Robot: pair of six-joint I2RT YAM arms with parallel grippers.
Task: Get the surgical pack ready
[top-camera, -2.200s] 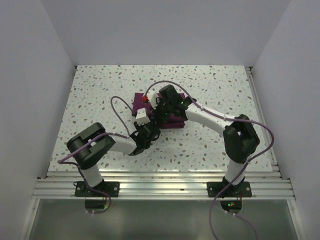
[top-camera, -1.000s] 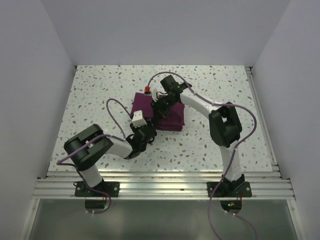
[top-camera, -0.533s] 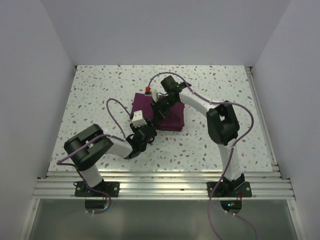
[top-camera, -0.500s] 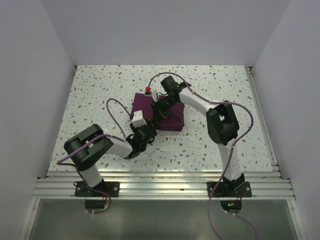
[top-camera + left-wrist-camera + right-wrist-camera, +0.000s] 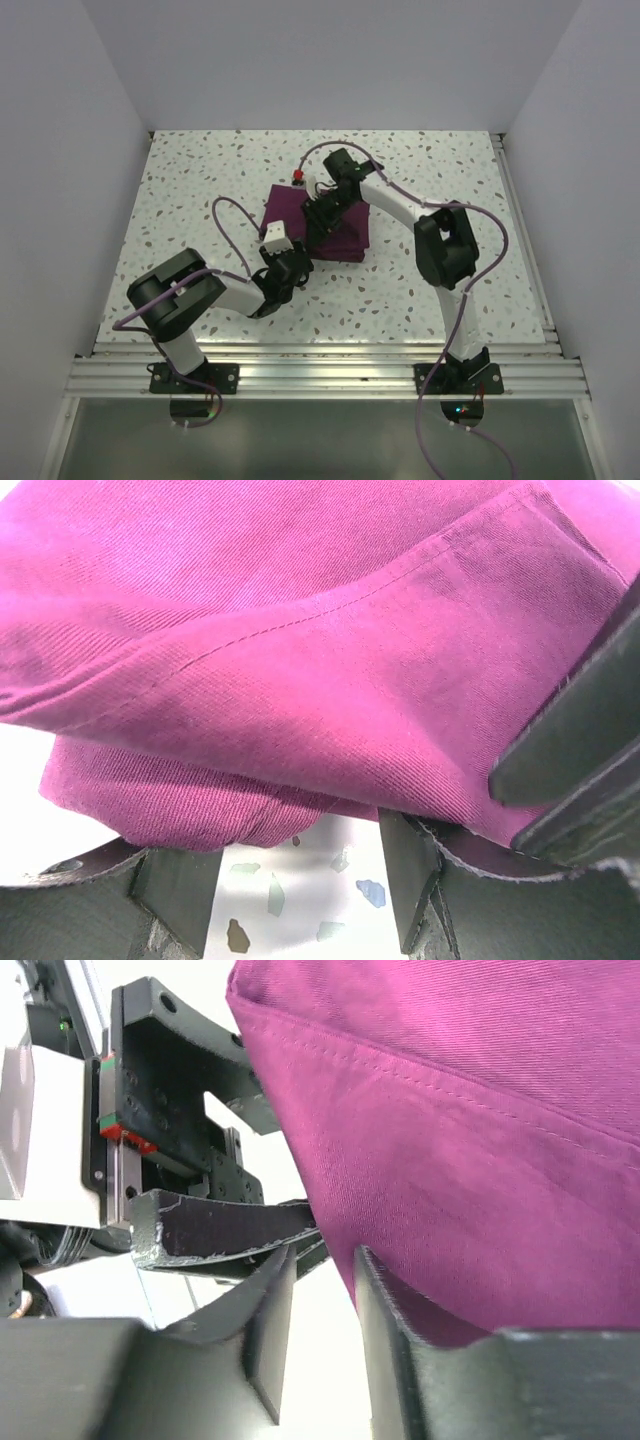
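Observation:
The surgical pack point(image 5: 346, 233) is a folded plum-purple cloth bundle lying mid-table. No steel tray, instruments or gauze show. My left gripper point(image 5: 297, 255) is at the bundle's near left corner. In the left wrist view point(image 5: 300, 850) it is open, with bare speckled table between its fingers point(image 5: 172, 900) and the cloth's point(image 5: 300, 660) edge hanging just above them. My right gripper point(image 5: 318, 217) reaches over the bundle from the far side. In the right wrist view point(image 5: 322, 1295) its jaws stand a narrow gap apart with nothing between them, and the cloth point(image 5: 470, 1130) rests against one finger point(image 5: 392, 1345).
The two grippers are very close together at the bundle's left edge: the left gripper's black body point(image 5: 170, 1090) fills the right wrist view's left side. Purple cables loop over the speckled table point(image 5: 200, 180). White walls enclose the table on three sides.
The right gripper has turned and opened a little, almost in place over the bundle, uncovering more purple cloth. The left gripper shifted slightly nearer. Little has moved in the last half second.

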